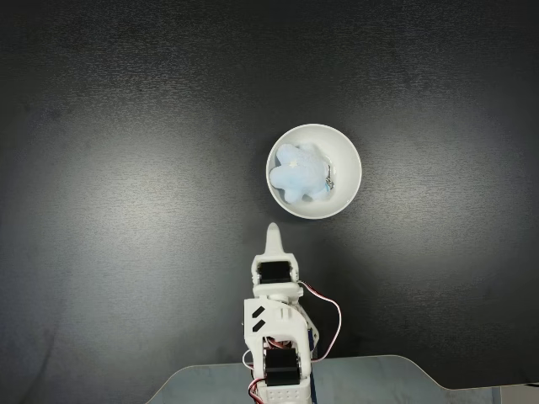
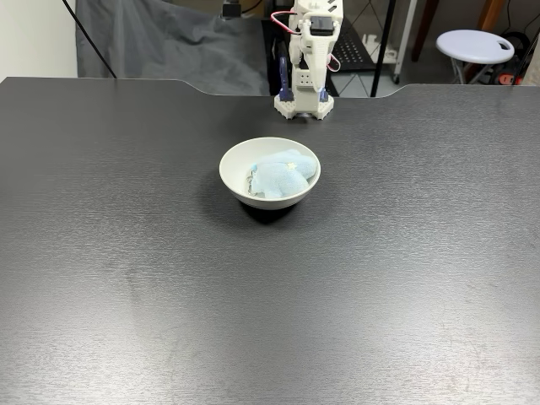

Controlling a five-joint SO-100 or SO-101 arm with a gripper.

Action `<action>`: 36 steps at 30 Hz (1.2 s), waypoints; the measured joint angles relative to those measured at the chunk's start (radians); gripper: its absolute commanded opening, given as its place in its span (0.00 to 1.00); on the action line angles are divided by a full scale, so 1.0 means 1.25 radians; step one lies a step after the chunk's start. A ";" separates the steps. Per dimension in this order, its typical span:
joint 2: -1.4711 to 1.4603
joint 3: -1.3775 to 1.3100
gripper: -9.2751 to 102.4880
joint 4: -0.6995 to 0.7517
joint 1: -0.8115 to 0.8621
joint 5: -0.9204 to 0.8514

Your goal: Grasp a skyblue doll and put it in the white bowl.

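Pincer [image 1: 273,234], fingers together and empty, points toward the white bowl [image 1: 345,189] holding the skyblue doll [image 1: 301,172], apart.

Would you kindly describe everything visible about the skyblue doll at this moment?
The skyblue doll is a small, fluffy pale-blue plush with a lumpy star shape and rounded points. A small metal clasp hangs at one side. It lies inside the white bowl, resting against the smooth inner wall and filling much of the inside. In both fixed views nothing else touches it; the gripper sits apart from the bowl, near the arm's base.
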 measured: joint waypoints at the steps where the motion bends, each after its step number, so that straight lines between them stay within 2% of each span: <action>1: 0.000 0.000 0.08 0.000 0.006 0.029; 10: 0.000 0.131 0.08 0.000 0.002 0.090; 20: 0.000 0.201 0.08 0.034 -0.001 -0.040; 36: 0.000 0.201 0.08 0.034 0.012 -0.053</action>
